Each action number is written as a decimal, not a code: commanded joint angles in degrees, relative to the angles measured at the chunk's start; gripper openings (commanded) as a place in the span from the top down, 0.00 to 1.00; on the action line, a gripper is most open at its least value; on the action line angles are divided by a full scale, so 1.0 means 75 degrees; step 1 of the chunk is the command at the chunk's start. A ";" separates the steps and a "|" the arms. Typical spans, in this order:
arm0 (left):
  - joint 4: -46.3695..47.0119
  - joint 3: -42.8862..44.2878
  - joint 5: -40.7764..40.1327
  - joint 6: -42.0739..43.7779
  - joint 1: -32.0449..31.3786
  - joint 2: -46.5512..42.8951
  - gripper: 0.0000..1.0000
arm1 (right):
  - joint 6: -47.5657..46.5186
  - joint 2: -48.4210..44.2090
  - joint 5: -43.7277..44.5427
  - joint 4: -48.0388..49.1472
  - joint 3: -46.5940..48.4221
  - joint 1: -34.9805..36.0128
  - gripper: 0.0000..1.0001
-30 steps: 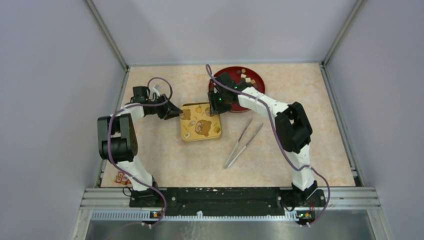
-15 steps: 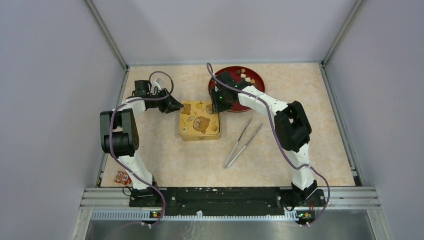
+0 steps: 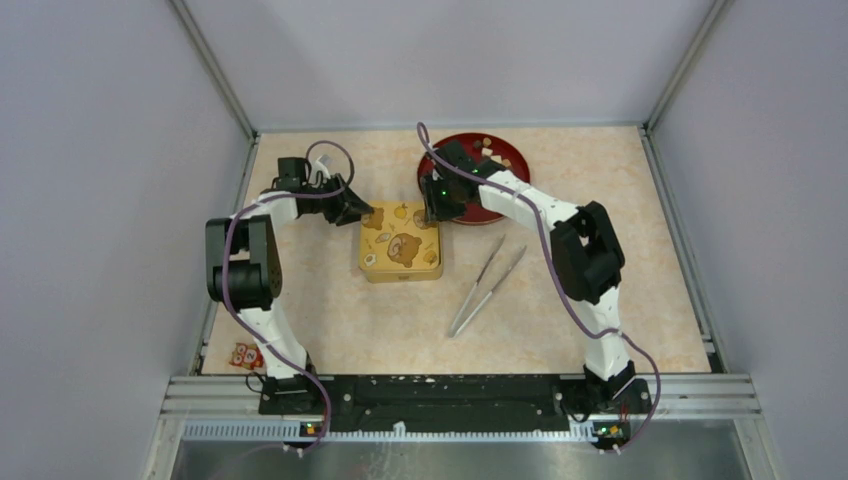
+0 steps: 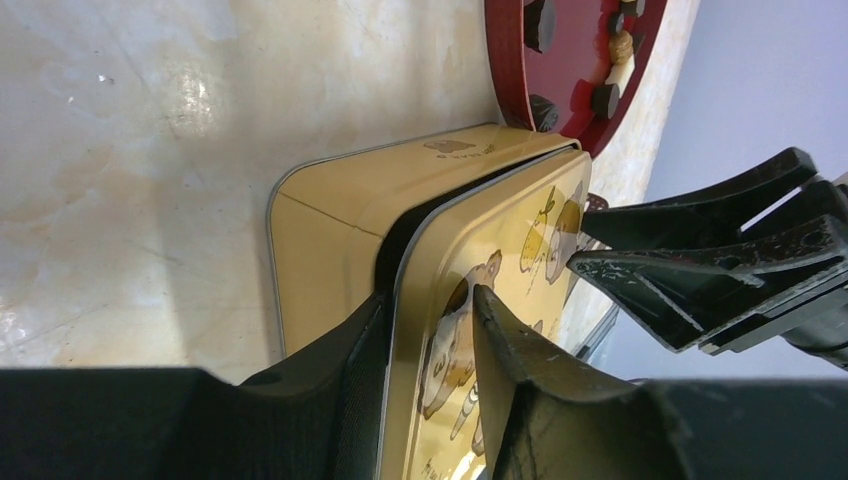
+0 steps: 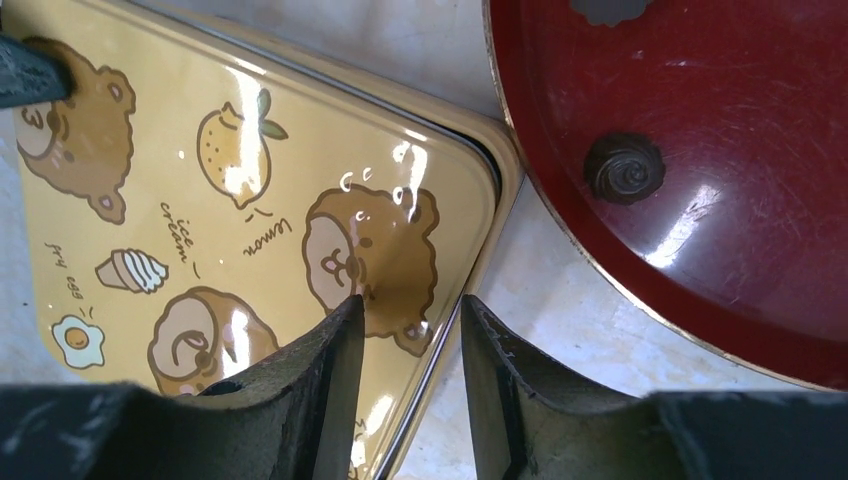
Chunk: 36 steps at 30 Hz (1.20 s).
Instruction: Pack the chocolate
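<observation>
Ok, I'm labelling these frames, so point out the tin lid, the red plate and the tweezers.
tin lid (image 3: 401, 245): top view, on the bear print at its centre.
red plate (image 5: 740, 190): right wrist view, bare glossy floor.
tweezers (image 3: 461, 317): top view, near the joined end.

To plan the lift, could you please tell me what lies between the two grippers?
The yellow bear-printed tin lid lies between them, reaching from the left gripper at one far corner to the right gripper at the other. The top view shows this best.
</observation>
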 commanded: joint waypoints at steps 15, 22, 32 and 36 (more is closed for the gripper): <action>-0.0442 0.0052 -0.0668 0.0417 -0.0301 -0.0254 0.25 | 0.0102 0.0220 -0.0039 0.0415 0.0363 -0.0247 0.60; -0.0904 0.0203 -0.1357 0.0730 -0.0296 -0.0537 0.02 | 0.0108 0.0040 -0.0007 0.0474 0.0262 -0.0259 0.60; -0.1162 0.0373 -0.1564 0.1010 -0.0372 -0.0653 0.01 | 0.0161 -0.0166 -0.0037 0.0555 0.0086 -0.0253 0.59; -0.1215 0.0458 -0.1715 0.1183 -0.0547 -0.0891 0.01 | 0.0153 -0.0280 0.0011 0.0567 0.0008 -0.0259 0.59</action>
